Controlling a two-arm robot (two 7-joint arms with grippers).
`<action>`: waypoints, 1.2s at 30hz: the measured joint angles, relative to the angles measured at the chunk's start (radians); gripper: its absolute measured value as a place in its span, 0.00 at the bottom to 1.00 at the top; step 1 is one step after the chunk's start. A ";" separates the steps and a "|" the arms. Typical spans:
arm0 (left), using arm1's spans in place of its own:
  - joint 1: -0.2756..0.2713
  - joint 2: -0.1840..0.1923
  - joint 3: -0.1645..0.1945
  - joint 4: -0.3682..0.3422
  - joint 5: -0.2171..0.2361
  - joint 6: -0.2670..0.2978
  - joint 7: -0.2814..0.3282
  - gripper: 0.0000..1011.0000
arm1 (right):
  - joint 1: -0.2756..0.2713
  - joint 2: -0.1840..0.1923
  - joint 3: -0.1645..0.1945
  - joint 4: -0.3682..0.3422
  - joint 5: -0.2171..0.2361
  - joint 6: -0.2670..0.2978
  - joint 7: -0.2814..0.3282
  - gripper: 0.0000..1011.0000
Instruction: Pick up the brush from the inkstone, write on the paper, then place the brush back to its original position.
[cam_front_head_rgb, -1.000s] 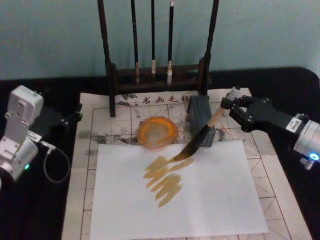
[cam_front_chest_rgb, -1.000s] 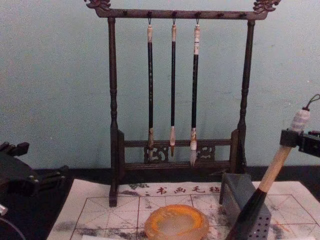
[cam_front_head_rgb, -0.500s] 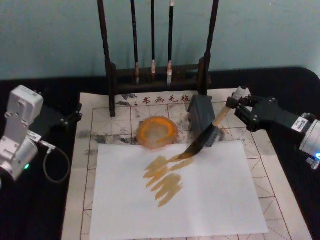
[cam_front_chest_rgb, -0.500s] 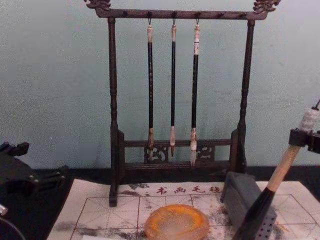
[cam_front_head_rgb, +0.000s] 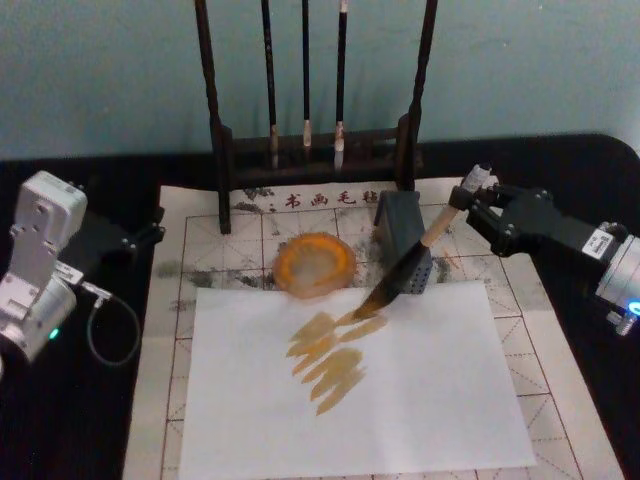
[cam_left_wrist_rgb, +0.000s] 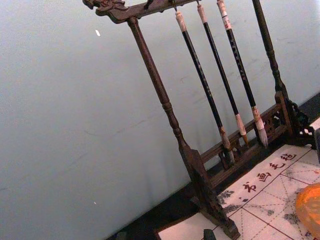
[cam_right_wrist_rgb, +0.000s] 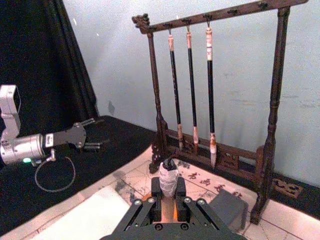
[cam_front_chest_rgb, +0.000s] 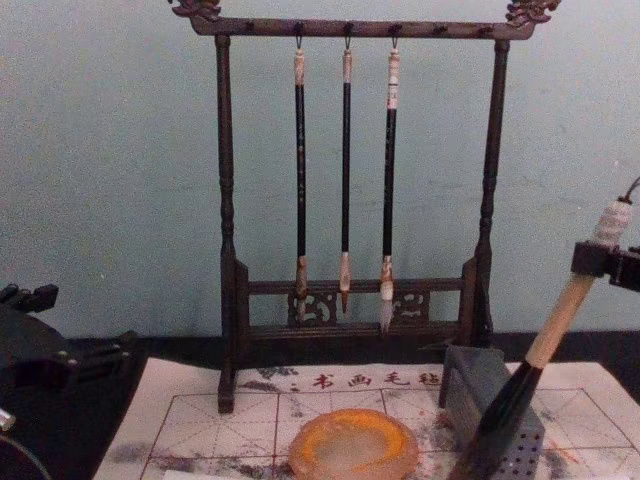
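Right gripper (cam_front_head_rgb: 470, 203) is clamped on the brush (cam_front_head_rgb: 412, 268) just below its white cap. The handle is tilted so that the bristle tip meets the paper (cam_front_head_rgb: 430, 400) beside the amber strokes, just near-right of the inkstone (cam_front_head_rgb: 315, 264). Left gripper (cam_front_head_rgb: 140, 236) is parked at far left.

A single row of four red printed Chinese characters (cam_front_head_rgb: 330, 198), which look like 书画毛毡, runs along the far edge of the mat under the paper (cam_front_head_rgb: 200, 255). The row lies to the left of the right gripper (cam_front_head_rgb: 468, 203), about level with it; that gripper is clamped on the brush (cam_front_head_rgb: 437, 230). A small white label (cam_front_head_rgb: 601, 239) on the arm behind that gripper is too small to read.
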 joint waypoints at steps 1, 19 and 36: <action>0.000 0.000 0.000 0.000 0.000 0.000 0.000 0.99 | 0.001 -0.003 0.000 0.002 0.006 -0.003 0.003 0.17; 0.000 0.000 0.000 0.000 0.000 0.000 0.000 0.99 | 0.001 -0.046 0.021 0.018 0.070 -0.049 0.005 0.17; 0.000 0.000 0.000 0.000 0.000 0.000 0.000 0.99 | 0.034 -0.133 0.032 0.089 0.184 -0.049 -0.005 0.17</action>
